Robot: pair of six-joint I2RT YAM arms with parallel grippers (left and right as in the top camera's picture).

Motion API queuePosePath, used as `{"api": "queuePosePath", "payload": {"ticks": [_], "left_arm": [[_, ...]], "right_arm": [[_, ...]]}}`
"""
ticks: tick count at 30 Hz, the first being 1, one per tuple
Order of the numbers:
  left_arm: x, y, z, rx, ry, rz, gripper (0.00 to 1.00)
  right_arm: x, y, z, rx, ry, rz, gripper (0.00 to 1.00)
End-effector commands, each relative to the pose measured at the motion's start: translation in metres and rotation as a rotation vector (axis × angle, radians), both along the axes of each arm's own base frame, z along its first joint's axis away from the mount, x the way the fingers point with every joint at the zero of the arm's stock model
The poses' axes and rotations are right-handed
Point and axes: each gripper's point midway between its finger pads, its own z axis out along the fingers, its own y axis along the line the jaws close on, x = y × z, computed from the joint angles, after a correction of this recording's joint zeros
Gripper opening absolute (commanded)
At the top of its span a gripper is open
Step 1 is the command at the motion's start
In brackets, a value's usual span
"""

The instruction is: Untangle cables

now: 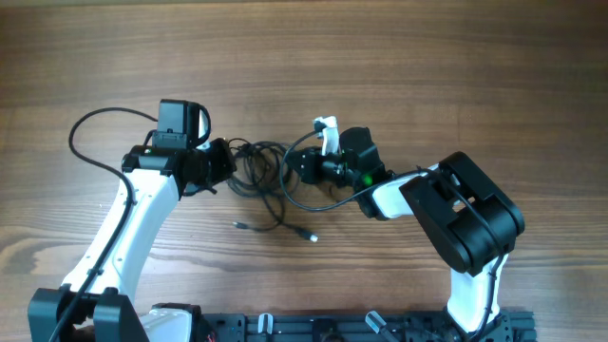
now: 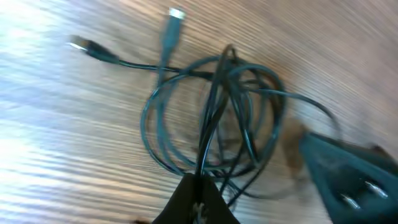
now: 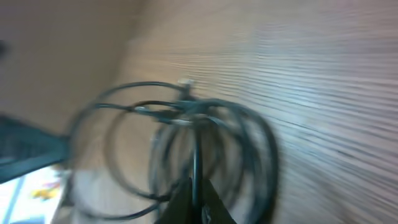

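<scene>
The cables (image 1: 266, 171) are thin black cords in tangled loops at the table's middle, between my two grippers. Two plug ends (image 1: 309, 236) trail toward the front. My left gripper (image 1: 226, 163) is at the bundle's left side, shut on a strand of the cables (image 2: 214, 106); its fingertips (image 2: 200, 186) pinch the cord. My right gripper (image 1: 302, 163) is at the bundle's right side, shut on another strand (image 3: 196, 149), pinched at its fingertips (image 3: 194, 190). The right wrist view is blurred. Plug ends show in the left wrist view (image 2: 176, 14).
The right gripper shows as a dark shape in the left wrist view (image 2: 348, 174). A thicker black arm wire (image 1: 95, 128) loops out left of the left arm. The black robot base rail (image 1: 332, 328) runs along the front edge.
</scene>
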Motion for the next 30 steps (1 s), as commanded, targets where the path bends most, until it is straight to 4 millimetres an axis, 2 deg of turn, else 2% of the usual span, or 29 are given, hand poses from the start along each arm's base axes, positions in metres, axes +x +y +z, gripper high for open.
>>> {"api": "queuePosePath", "payload": {"ticks": [1,6,8,12,14,15,17,19,20,21,22,24,25,28,30], "left_arm": [[-0.006,0.021,-0.014,0.098,0.041,0.106,0.04],[-0.016,0.026,-0.033,0.126,0.098,0.117,0.04],[-0.019,0.043,-0.040,0.191,0.118,0.222,0.04],[-0.017,0.075,-0.041,0.287,0.103,0.418,0.04],[-0.011,0.080,-0.039,0.257,0.083,0.463,0.04],[-0.005,0.077,-0.038,0.198,0.075,0.470,0.04],[0.008,0.055,-0.031,0.015,0.050,0.388,0.04],[0.023,0.023,-0.012,-0.168,-0.033,0.193,0.04],[0.027,0.012,-0.003,-0.226,-0.073,0.122,0.04],[0.032,0.001,0.012,-0.290,-0.137,0.034,0.04],[0.034,-0.002,0.019,-0.309,-0.164,0.011,0.04],[0.038,0.011,0.033,-0.290,-0.222,0.039,0.04],[0.041,0.030,0.042,-0.247,-0.261,0.089,0.04],[0.042,0.065,0.056,-0.194,-0.319,0.194,0.04],[0.040,0.086,0.066,-0.189,-0.354,0.255,0.04]], "right_arm": [[-0.004,-0.004,0.037,0.165,0.055,0.119,0.04],[0.011,-0.048,0.129,0.363,-0.070,0.176,0.05],[0.014,-0.069,0.168,0.397,-0.170,0.170,0.05],[0.012,-0.096,0.218,0.402,-0.311,0.144,0.05],[0.011,-0.106,0.232,0.386,-0.356,0.127,0.05],[0.011,-0.111,0.235,0.361,-0.367,0.109,0.05],[0.017,-0.117,0.225,0.285,-0.355,0.054,0.05],[0.028,-0.126,0.197,0.162,-0.308,-0.044,0.05],[0.033,-0.132,0.183,0.098,-0.290,-0.092,0.05],[0.041,-0.145,0.160,-0.021,-0.254,-0.181,0.05],[0.044,-0.156,0.146,-0.093,-0.225,-0.241,0.05],[0.046,-0.189,0.124,-0.249,-0.146,-0.389,0.04],[0.044,-0.208,0.124,-0.303,-0.130,-0.453,0.05],[0.036,-0.238,0.143,-0.335,-0.148,-0.547,0.04],[0.027,-0.239,0.172,-0.278,-0.208,-0.529,0.04]]}}
